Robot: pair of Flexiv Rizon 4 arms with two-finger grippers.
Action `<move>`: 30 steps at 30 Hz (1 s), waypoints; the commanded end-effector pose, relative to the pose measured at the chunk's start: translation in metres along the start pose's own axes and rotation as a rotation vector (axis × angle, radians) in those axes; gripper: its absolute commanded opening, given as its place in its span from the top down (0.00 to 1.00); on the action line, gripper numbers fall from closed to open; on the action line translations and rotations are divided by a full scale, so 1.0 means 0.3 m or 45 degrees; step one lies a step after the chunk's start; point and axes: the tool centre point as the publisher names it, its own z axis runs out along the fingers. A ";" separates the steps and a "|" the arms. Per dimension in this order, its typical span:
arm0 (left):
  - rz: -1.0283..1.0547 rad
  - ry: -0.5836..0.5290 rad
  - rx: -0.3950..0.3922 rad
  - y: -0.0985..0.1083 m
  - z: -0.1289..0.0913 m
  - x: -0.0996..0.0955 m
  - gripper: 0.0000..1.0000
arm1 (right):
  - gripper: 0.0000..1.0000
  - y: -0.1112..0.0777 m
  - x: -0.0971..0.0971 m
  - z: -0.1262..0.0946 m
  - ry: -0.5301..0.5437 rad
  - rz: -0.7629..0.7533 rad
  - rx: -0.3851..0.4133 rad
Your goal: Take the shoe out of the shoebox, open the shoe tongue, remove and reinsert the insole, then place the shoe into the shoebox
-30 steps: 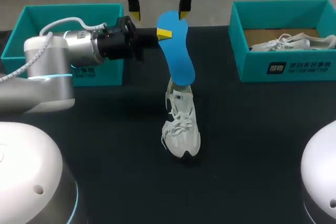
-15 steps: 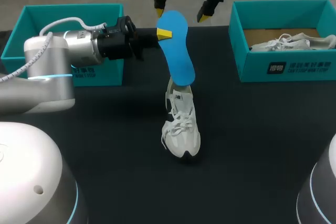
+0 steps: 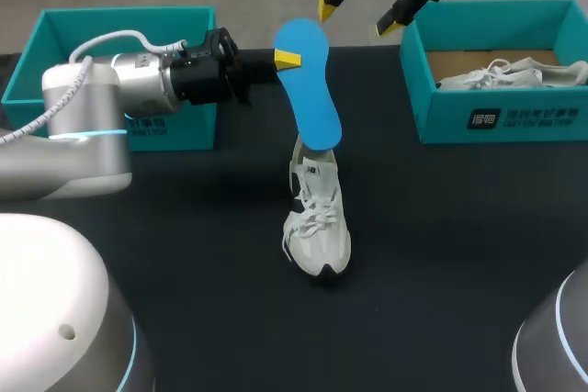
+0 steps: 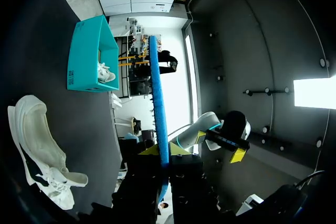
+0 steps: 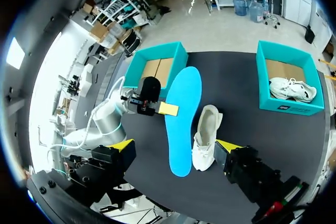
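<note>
At the far left corner of the tabletop sits the left shoebox (image 3: 119, 20), with no shoe that I can see in it. My left arm comes across in front of it, and my left gripper (image 3: 288, 61) is clamped on the blue insole (image 3: 308, 89) near its far end – the 2 yellow tips pinch it from both sides, as the left wrist view shows edge-on. The insole hangs in the air, about level and well above the white shoe (image 3: 317, 218). The shoe rests on its sole near the middle of the tabletop, toe toward the near edge. My right gripper (image 3: 359, 14) is raised over the far edge, fingers spread and holding nothing. At the far right corner the right shoebox (image 3: 496, 117) holds a second shoe (image 3: 514, 75).

By my reckoning the shoe is out, its mouth gapes open and the insole is removed – what is left is sliding the insole back in and returning the shoe to its box
</note>
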 end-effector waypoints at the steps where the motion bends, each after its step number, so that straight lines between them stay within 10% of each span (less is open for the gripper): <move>1: 0.000 -0.003 0.002 0.002 0.001 0.001 1.00 | 0.00 -0.007 -0.014 0.008 0.179 0.001 -0.006; 30: 0.000 -0.003 0.002 0.002 0.001 0.001 1.00 | 0.00 -0.036 -0.170 0.125 0.836 0.108 0.001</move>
